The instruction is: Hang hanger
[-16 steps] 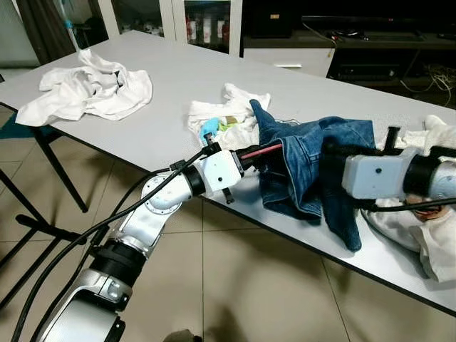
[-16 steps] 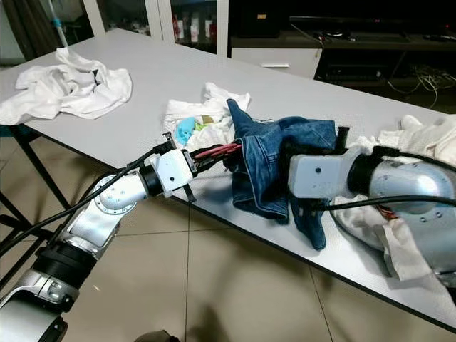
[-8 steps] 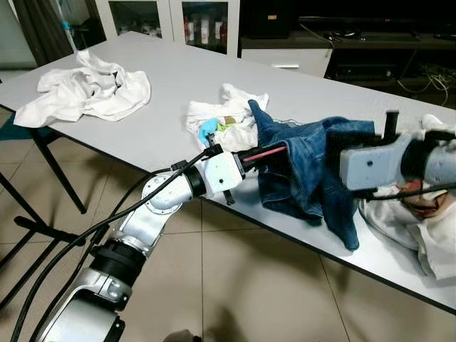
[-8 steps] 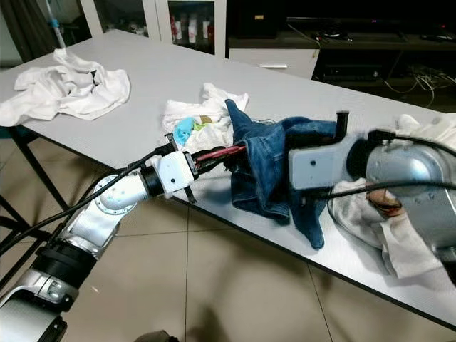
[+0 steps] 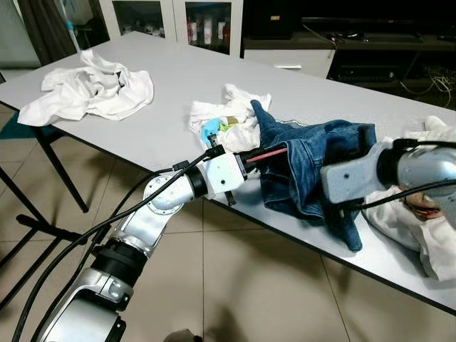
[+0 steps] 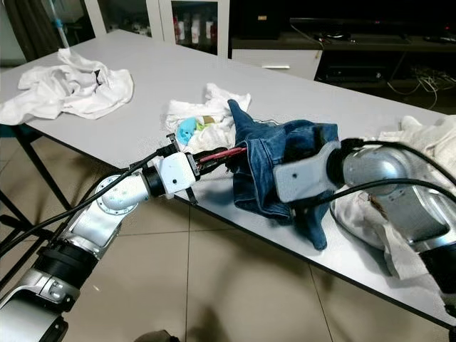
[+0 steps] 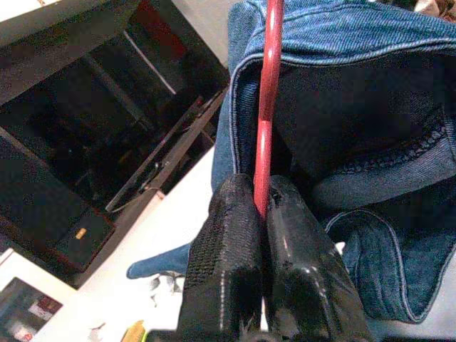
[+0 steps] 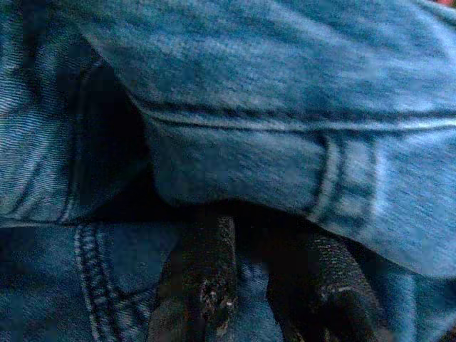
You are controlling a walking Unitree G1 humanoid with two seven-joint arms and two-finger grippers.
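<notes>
Now | left gripper (image 7: 260, 214) clenched on red hanger (image 7: 268, 107) | right gripper (image 8: 263, 285): fingers parted in jeans (image 5: 313, 164) | grey table (image 5: 178, 78), tiled floor (image 5: 249, 285)

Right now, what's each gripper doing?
Left gripper: shut on the red hanger, which runs into the denim garment.
Right gripper: fingers apart, pushed into the denim.

The left arm reaches forward from the lower left, elbow bent, its white wrist level, and the left gripper (image 7: 262, 214) has its two black fingers (image 7: 228, 249) pressed together on a thin red hanger rod (image 7: 269, 92). The right arm comes in from the right side, forearm angled down and inward, with its grey wrist against the denim garment (image 5: 313, 164). The right gripper (image 8: 267, 274) is buried in the denim folds, its fingers slightly apart with cloth between them.
</notes>
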